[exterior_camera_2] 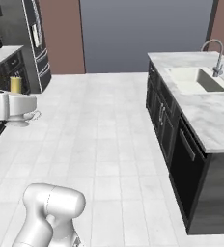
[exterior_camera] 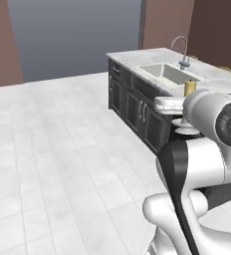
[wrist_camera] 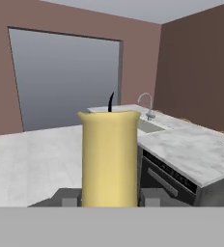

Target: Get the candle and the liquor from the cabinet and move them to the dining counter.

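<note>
A rendered kitchen with a pale tiled floor (exterior_camera: 57,149) of large square tiles, reddish-brown walls and a wide grey opening in the far wall.

In the hand view the candle (wrist_camera: 109,157) stands upright and close: a smooth, matte, pale yellow cylinder with a slightly flared top rim and a thin black curved wick. It sits between the two dark grey fingertips (wrist_camera: 68,197) of the tool (wrist_camera: 109,198), one pressed to each side of its lower part, so the tool is clamped on the candle and carries it above the floor. In the left base view the candle (exterior_camera: 189,87) shows as a small tan stub above the white rounded wrist; in the right base view the candle (exterior_camera_2: 16,84) rises from the white hand at the left edge.

Ahead and to the right lies the dining tabletop (exterior_camera_2: 215,116), a long rectangular slab of white marble with grey veins over dark panelled cabinet fronts with short silver handles. A rectangular sink (exterior_camera_2: 193,79) is set into it, with a curved silver faucet (exterior_camera_2: 215,58) beside it. The candle is well apart from this tabletop, over open floor.
</note>
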